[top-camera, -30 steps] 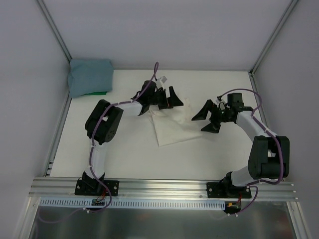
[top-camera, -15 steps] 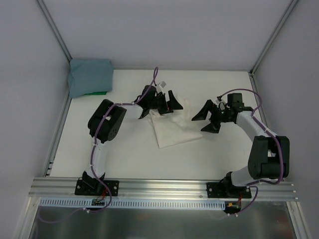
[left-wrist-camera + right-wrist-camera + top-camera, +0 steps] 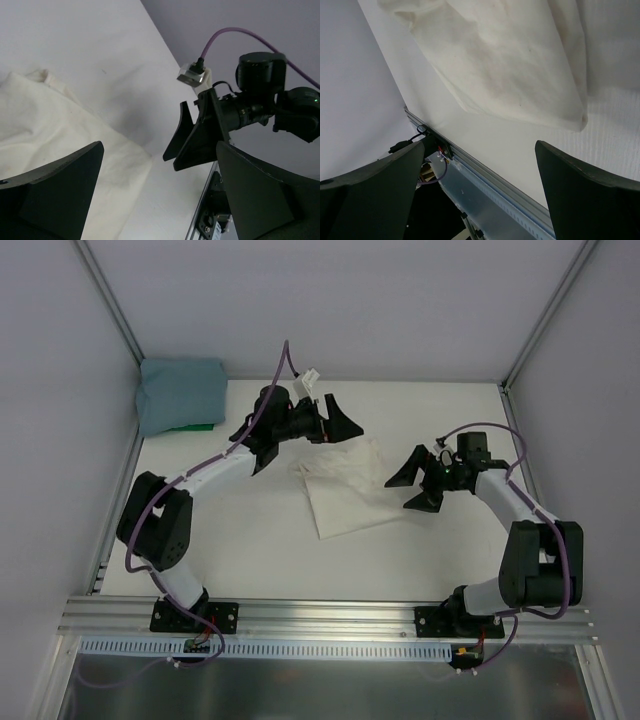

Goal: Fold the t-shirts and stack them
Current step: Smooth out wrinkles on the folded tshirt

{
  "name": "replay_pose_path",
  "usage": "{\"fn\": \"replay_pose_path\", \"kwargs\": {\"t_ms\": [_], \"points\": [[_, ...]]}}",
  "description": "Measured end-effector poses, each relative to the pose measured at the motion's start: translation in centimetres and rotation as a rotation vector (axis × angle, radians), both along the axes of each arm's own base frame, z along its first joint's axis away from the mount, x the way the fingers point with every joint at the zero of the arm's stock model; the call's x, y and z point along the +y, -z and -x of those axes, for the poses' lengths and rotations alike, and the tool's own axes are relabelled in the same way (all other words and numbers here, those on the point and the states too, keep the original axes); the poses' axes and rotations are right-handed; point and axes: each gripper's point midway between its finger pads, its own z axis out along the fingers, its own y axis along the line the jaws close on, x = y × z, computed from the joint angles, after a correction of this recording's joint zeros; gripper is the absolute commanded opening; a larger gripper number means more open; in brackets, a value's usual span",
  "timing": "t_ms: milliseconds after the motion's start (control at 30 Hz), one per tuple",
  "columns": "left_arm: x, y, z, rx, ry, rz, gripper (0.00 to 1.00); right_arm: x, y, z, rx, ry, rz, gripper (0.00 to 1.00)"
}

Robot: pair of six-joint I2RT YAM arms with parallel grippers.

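The folded off-white cream cloth t-shirt (image 3: 345, 492) lies mid-worktop, with white worktop (image 3: 250, 540) open on its near and left sides. The left gripper (image 3: 332, 427) is at its far-left corner and the right gripper (image 3: 408, 490) just beside its right edge, both with fingers spread wide and holding nothing. The dusty teal-blue cloth t-shirt (image 3: 180, 395) sits at the far left corner.

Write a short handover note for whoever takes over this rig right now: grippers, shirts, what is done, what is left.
Left gripper: open, empty, raised near the far edge of the cream t-shirt.
Right gripper: open, empty, just right of that shirt.
Cream t-shirt: mid-table, partly folded, rumpled at its far end.
Teal t-shirt: far-left corner, looks folded.
Done: teal apparently folded.
Left: finish folding the cream one, then stack the two.
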Motion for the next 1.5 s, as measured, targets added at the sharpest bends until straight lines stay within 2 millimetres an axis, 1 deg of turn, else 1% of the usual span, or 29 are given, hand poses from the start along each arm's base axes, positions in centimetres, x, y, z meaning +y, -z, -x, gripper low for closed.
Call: {"fn": "replay_pose_path", "kwargs": {"t_ms": [33,100,200,300,533,733,867,1033,1200,1300,1367,1500], "points": [[0.2,0.2,0.3,0.002,-0.002,-0.005,0.99,0.0,-0.1,0.0,-0.005,0.000,0.000,1.00],[0.6,1.9,0.7,0.032,-0.011,-0.033,0.99,0.0,-0.3,0.0,-0.014,0.000,0.000,0.99],[1.6,6.0,1.6,0.115,-0.026,-0.101,0.99,0.0,-0.6,0.0,-0.022,0.000,-0.001,1.00],[2.5,9.2,2.1,0.183,-0.045,-0.151,0.99,0.0,-0.6,0.0,-0.025,0.000,-0.001,0.99],[4.4,13.6,2.3,0.269,-0.077,-0.197,0.99,0.0,-0.7,0.0,-0.027,0.000,0.000,0.99],[5.9,18.7,1.5,0.336,-0.118,-0.213,0.99,0.0,-0.6,0.1,-0.025,-0.002,0.000,1.00],[5.3,18.6,0.5,0.295,-0.122,-0.173,0.99,-0.1,-0.6,0.2,-0.022,-0.007,0.003,0.99],[4.3,18.6,-1.7,0.266,-0.124,-0.151,0.99,-0.1,-0.4,0.6,-0.015,-0.016,0.009,1.00],[4.2,18.3,-3.3,0.259,-0.122,-0.176,0.99,-0.2,-0.4,0.9,-0.014,-0.027,0.015,0.99],[4.5,18.0,-4.1,0.261,-0.123,-0.191,0.99,-0.2,-0.3,1.0,-0.012,-0.030,0.021,0.99],[4.6,17.7,-4.3,0.272,-0.119,-0.192,0.99,-0.3,-0.2,1.1,-0.010,-0.031,0.026,1.00],[4.5,17.1,-3.6,0.292,-0.086,-0.182,0.99,-0.3,0.0,1.1,-0.011,-0.032,0.043,1.00]]}}
